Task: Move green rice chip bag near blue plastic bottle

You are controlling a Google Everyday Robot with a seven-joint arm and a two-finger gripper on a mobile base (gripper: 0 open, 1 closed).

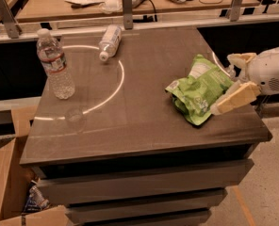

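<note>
1. gripper [223, 84]: at the right edge of the table top [144, 121], reaching in from the right on a white wrist housing [269, 72].
2. fingers [237, 97]: spread apart, one on the far side and one on the near side of the bag's right end; not clamped on it. Near one overlapping the bag's right edge; actual contact cannot be told.
3. green rice chip bag [198, 89]: lying flat and crumpled on the right part of the top, white panel toward the far end, right end between the spread fingers.
4. blue plastic bottle [110, 40]: lying on its side at the far side of the top, left of centre, white cap pointing near-left. Well apart from the bag.
5. taller clear bottle [55, 65]: standing upright at the left of the top, red-and-white label around its middle, near-left of the lying bottle.
6. bright curved line [119, 76]: running across the left half of the top, between the bottles and the bag.
7. drawer fronts [139, 185]: directly below the top.
8. cardboard box [5, 182]: on the floor at the near left.
9. wooden bench [59, 4]: beyond the table, carrying papers and cables.
</note>
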